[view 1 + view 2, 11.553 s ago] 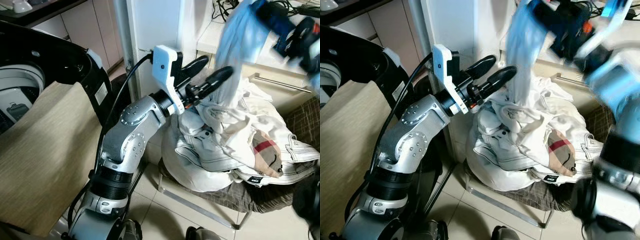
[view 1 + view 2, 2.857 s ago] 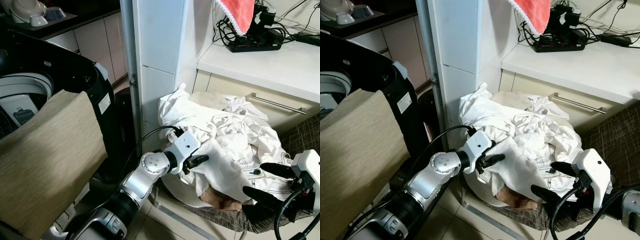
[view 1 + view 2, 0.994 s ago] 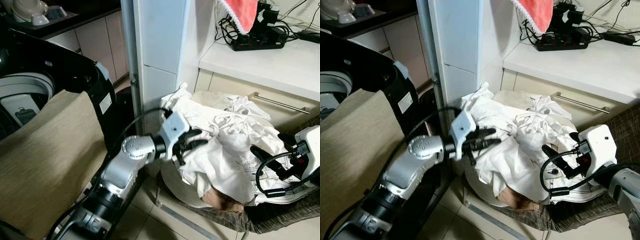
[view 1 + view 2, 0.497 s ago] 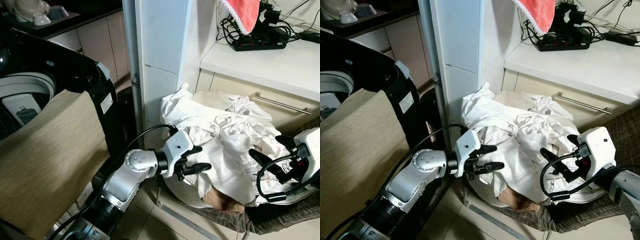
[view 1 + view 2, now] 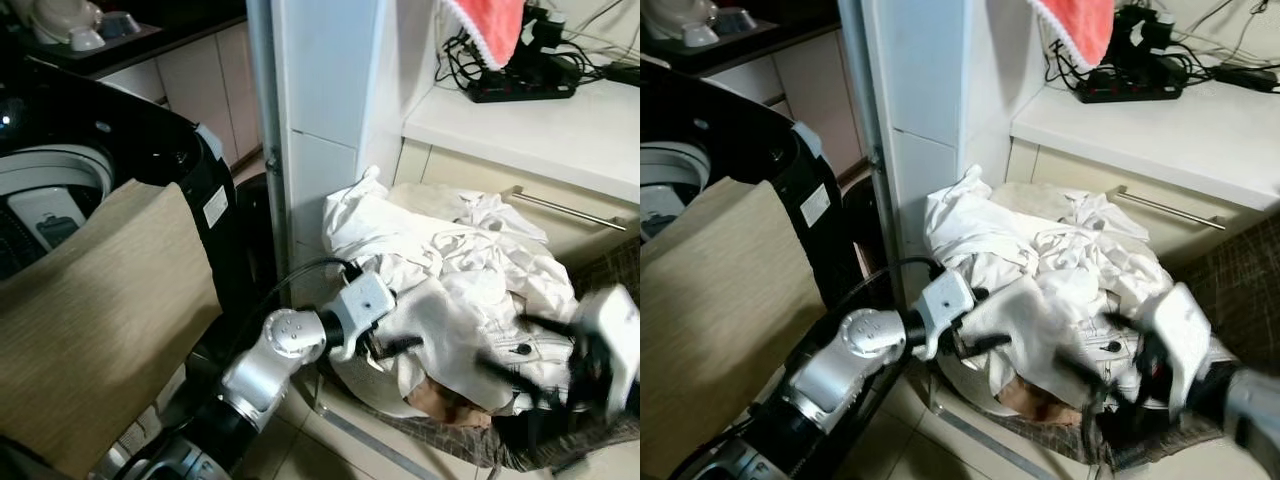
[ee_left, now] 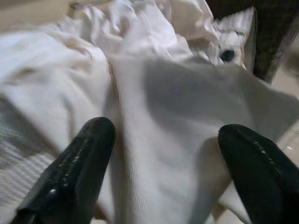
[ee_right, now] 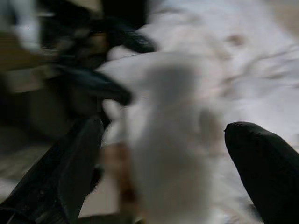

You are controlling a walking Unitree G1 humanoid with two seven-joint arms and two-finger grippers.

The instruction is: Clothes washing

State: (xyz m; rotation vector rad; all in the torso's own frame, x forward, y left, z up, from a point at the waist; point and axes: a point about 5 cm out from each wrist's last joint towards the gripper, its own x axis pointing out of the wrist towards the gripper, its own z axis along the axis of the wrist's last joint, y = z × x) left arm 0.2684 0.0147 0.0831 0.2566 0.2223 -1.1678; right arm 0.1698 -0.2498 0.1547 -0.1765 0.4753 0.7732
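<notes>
Heap of crumpled white clothes [image 5: 455, 270] sits on a dark brown checked seat [image 5: 610, 262], low down against the cream cabinet front with the long metal handle [image 5: 560, 207], just right of the white tiled pillar [image 5: 320, 90]. A tan-and-red patterned piece [image 5: 448, 402] shows at the lower front edge of the heap. Left gripper [image 5: 395, 345], on its silver arm, is at the left front side of the heap; in the left wrist view its two black fingers [image 6: 74, 170] stand wide apart with a fold of white cloth lying between them, nothing pinched. Right gripper [image 5: 520, 375] is at the right front of the heap, motion-blurred in both eye views; the right wrist view shows its black fingers [image 7: 266, 175] also spread wide, white cloth between them, nothing gripped, and the left gripper's fingers visible across the heap. Black top-loading washing machine [image 5: 120, 150] stands to the left of the pillar, lid raised; a beige ribbed cloth [image 5: 100, 310] is draped over its front. On the white countertop [image 5: 540, 125]: a black power strip with tangled cables [image 5: 525, 75]. A red-pink towel [image 5: 490, 25] hangs above the counter.
</notes>
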